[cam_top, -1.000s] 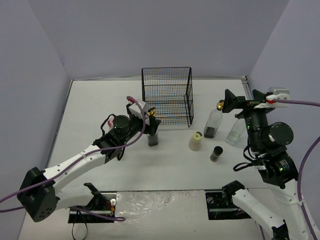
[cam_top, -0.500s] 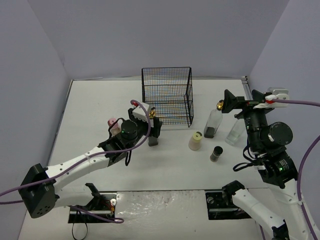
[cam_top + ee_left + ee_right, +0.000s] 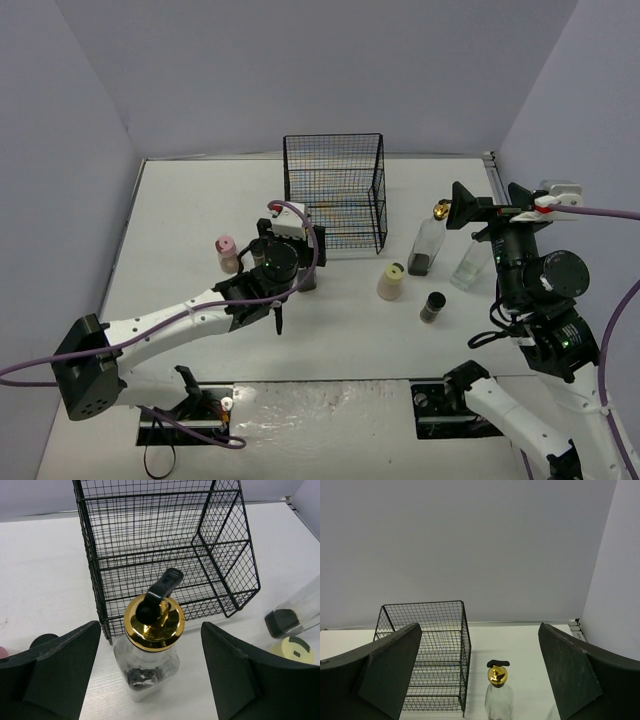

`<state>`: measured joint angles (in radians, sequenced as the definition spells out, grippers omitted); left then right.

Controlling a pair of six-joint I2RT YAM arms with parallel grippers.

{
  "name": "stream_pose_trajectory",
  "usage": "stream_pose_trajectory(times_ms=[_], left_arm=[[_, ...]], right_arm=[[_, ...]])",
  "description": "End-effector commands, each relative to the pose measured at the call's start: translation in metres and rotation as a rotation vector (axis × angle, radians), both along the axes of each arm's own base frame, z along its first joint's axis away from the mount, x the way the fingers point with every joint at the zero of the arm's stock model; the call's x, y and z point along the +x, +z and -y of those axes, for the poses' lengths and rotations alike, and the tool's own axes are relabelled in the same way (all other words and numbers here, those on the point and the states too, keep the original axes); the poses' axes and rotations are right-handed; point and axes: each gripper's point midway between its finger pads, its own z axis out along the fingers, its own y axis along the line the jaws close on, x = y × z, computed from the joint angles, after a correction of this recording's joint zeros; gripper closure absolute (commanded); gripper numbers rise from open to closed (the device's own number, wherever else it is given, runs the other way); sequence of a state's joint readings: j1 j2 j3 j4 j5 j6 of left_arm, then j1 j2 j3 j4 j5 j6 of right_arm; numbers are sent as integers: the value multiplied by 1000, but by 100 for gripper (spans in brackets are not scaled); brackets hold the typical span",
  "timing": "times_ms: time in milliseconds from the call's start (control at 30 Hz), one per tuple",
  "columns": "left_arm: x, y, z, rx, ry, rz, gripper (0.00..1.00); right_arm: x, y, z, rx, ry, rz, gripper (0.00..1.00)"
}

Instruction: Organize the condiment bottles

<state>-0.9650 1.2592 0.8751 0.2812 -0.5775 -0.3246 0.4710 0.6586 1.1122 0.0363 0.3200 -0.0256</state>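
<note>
Left pincer (image 3: 150,642) wide, straddling gold-spout bottle (image 3: 153,622), not touching; rack (image 3: 198,534) just behind. Right pincer (image 3: 480,630) wide, empty.

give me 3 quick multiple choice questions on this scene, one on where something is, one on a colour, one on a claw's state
1. The pink-capped jar stands: A left of the left claw; B right of the right claw; C between the two claws.
2. The collar on the bottle between the left claw's fingers is: A silver; B gold; C red.
3. The right claw is: A shut on something; B shut, empty; C open, empty.

Key: 1 A, the top view shows it left of that claw. 2 B, the left wrist view shows a gold collar under a black spout. 3 C, its fingers stand wide apart in the right wrist view, gripping nothing.
</note>
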Motion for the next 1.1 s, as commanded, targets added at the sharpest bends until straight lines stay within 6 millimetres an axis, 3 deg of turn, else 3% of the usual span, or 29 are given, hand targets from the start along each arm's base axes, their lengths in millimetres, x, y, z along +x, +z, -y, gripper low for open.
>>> stream_pose_trajectory(times_ms=[0, 200, 467, 933, 1067], left_arm=[[5, 38, 3, -97, 84, 64, 23], [8, 36, 3, -89, 130, 71, 24], [12, 36, 5, -81, 138, 95, 36], [14, 33, 6, -87, 149, 98, 42], [15, 32, 7, -83, 152, 102, 48]], right_arm=[[-2, 16, 3, 26, -20, 58, 0], [-4, 17, 4, 25, -20, 62, 0], [-6, 15, 3, 24, -15, 60, 0], [-7, 14, 2, 23, -12, 58, 0], [-7, 14, 1, 20, -7, 58, 0]])
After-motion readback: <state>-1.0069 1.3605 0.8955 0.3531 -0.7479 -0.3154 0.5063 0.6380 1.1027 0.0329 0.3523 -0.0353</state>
